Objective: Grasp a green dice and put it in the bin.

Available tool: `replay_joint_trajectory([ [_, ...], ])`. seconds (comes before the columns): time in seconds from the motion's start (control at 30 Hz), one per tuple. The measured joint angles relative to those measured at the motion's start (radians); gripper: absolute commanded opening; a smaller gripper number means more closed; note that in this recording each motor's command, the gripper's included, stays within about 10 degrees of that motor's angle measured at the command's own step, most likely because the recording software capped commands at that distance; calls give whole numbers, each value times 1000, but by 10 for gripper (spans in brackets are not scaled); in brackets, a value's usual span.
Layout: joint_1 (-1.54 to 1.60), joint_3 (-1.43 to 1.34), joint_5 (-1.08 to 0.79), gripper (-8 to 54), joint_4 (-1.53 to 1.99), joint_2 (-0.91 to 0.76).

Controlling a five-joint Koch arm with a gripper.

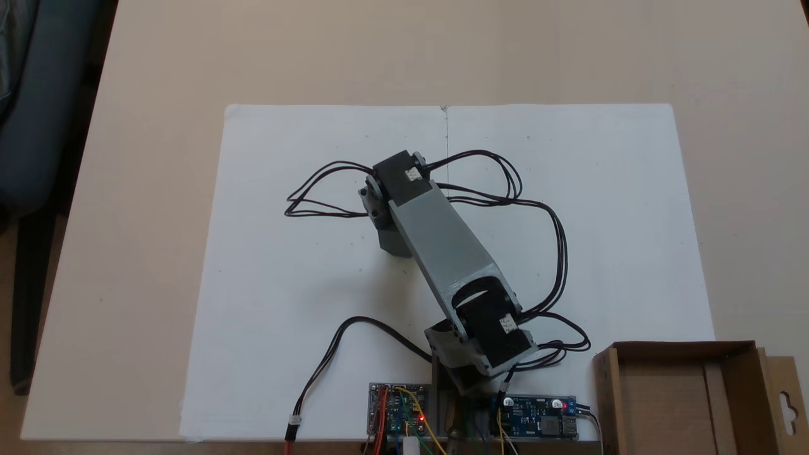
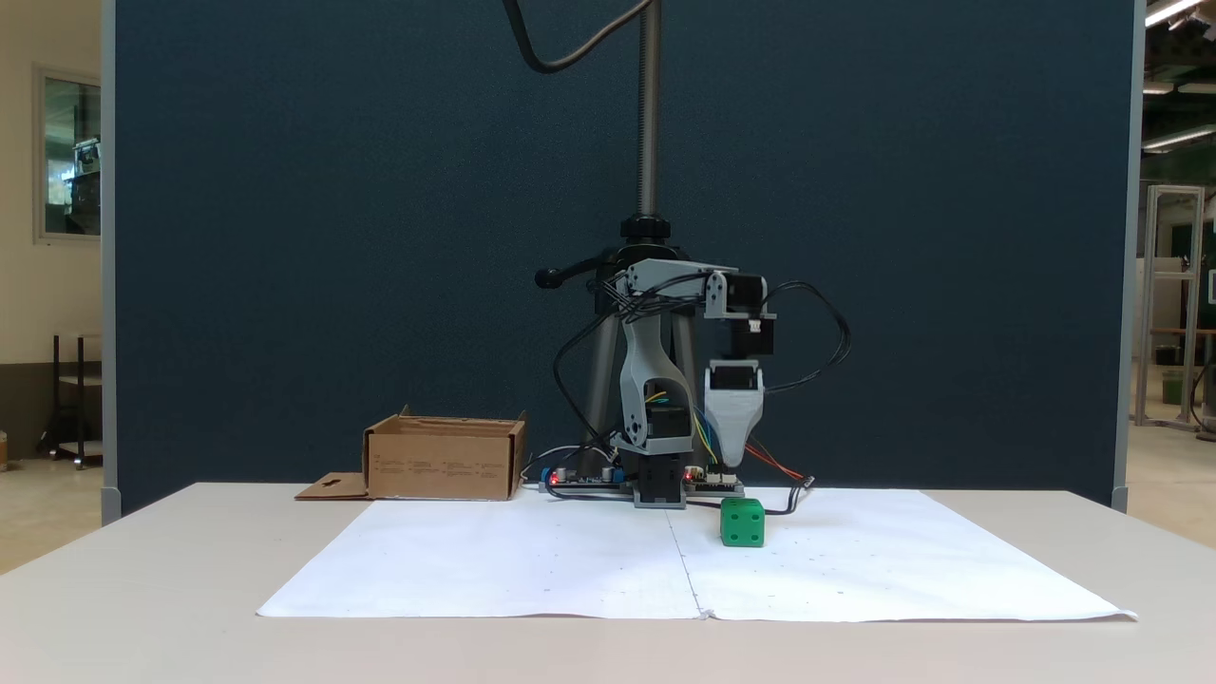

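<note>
The dice (image 2: 742, 522) sits on the paper (image 2: 532, 560), right of centre, directly below the gripper (image 2: 732, 463); I cannot tell its jaw spread. Probably light, rigid, slick plastic: pinch two opposite flat faces.

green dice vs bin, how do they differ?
The green dice is a small bright green cube; the bin is a far larger brown cardboard box. The dice sits on the white paper, under the gripper; the bin sits partly on it, near the arm's base. Both rest on the table.
</note>
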State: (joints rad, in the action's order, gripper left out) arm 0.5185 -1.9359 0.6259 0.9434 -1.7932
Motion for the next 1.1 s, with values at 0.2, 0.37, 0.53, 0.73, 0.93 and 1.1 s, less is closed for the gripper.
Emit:
replay_joint_trajectory([
  [0.2, 0, -26, 0, 437, -6, 17],
  [0.37, 0, -55, 0, 436, -52, 17],
  [0.53, -9, -71, 0, 436, -130, 35],
  [0.73, -14, -71, 0, 437, -176, 77],
  [0.93, -3, -71, 0, 438, -186, 132],
  [1.1, -3, -72, 0, 436, -186, 176],
])
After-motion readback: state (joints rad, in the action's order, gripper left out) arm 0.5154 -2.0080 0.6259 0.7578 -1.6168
